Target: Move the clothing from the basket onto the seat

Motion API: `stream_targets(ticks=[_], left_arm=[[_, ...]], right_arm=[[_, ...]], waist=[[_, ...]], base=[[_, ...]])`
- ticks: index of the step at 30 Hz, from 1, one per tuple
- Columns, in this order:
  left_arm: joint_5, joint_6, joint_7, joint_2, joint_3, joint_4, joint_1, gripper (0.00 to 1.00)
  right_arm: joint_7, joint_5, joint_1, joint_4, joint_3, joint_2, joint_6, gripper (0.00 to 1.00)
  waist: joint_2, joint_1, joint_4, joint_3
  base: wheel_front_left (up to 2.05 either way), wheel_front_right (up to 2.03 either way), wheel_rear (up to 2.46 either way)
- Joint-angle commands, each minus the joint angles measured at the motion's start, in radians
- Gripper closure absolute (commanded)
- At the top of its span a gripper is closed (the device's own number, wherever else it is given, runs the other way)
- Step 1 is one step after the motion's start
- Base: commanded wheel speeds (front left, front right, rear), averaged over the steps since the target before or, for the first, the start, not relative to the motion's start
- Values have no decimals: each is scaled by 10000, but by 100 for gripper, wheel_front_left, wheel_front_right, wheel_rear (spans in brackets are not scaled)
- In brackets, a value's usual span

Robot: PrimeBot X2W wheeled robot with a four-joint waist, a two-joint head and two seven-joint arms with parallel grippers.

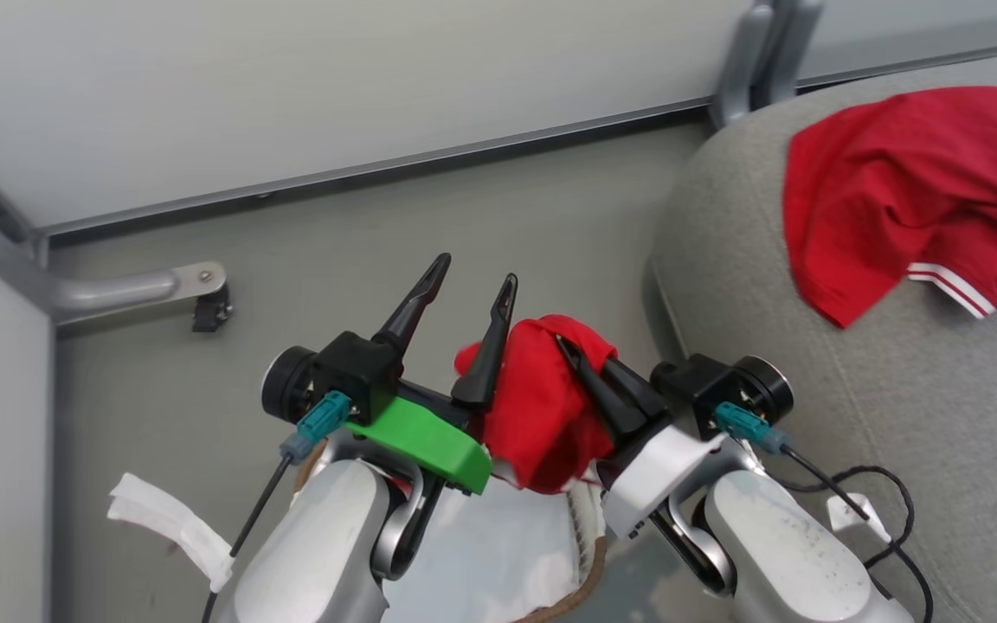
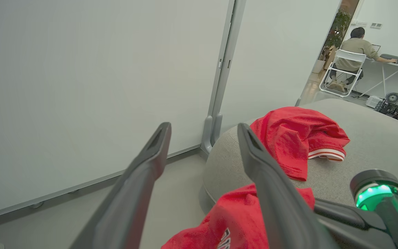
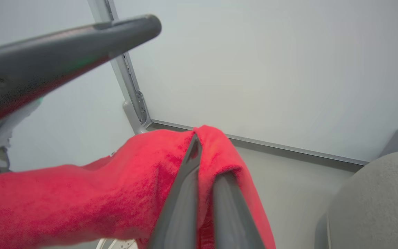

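My right gripper (image 1: 564,343) is shut on a bright red garment (image 1: 542,415), which hangs bunched between my two arms above the basket; its white lettering (image 2: 225,240) shows in the left wrist view. In the right wrist view the red cloth (image 3: 126,193) drapes over my closed right gripper (image 3: 199,145). Just left of it, my left gripper (image 1: 477,270) stands open and holds nothing. A second red garment (image 1: 905,190) with white-striped trim lies on the grey seat (image 1: 767,346). Part of the basket's brown woven rim (image 1: 589,567) and its white liner (image 1: 481,554) show below my arms.
Pale wall panels with a grey metal bracket (image 1: 118,290) stand behind the grey floor. A white strip (image 1: 170,519) lies at the lower left. A black cable (image 1: 888,510) trails over the seat's edge. Far off, a person (image 2: 354,45) sits at a desk.
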Motion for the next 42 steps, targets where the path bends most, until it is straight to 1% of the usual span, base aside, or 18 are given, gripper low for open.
stream_targets(ticks=[1,9,19,21,25,28,30,32,37,39,42], left_arm=[[146,-74,9,40,127,-9,114,0],[505,-155,11,37,562,135,502,0],[914,-204,11,45,1277,428,815,0],[980,-221,11,43,1321,492,841,0],[909,-234,11,49,1206,555,629,0],[933,-240,9,50,1130,629,496,0],[977,-245,9,49,1100,683,431,0],[1011,-248,9,47,1068,725,364,0],[1161,-249,9,149,1129,714,206,0],[1217,-250,11,133,1075,680,167,0],[1247,-249,11,127,951,645,92,0]], right_arm=[[-4,60,221,-86,-158,-46,-14,100],[-4,-78,762,-652,-573,-35,-14,100],[-4,-33,942,-1389,-834,-32,-14,100],[-4,-51,992,-1523,-1003,-33,-14,100],[-2,-342,1048,-1838,-1454,-31,-14,100],[-4,-658,668,-2075,-1717,-48,-14,100],[-4,-823,313,-2255,-1839,-241,-14,100],[-4,-922,-192,-2320,-1666,-619,-14,100],[-2,-1042,-2295,-2323,-1489,-1897,-14,100],[-2,-994,-3081,-2097,-1609,-2397,-14,100],[-4,-1035,-4299,-1754,-1810,-2951,-14,100]], waist=[[0,0,-798,-69],[0,0,-2420,-67],[0,0,-4190,125],[0,0,-4394,167],[0,0,-4489,349],[0,0,-4525,518],[0,0,-4536,646],[0,0,-4536,782],[0,0,-4519,1165],[0,0,-4389,1342],[0,0,-4160,1622]], base=[[0,0,0],[0,0,0],[0,0,0],[0,0,0],[0,0,0],[0,0,0],[0,0,0],[0,0,0],[0,0,0],[0,0,0],[0,0,0]])
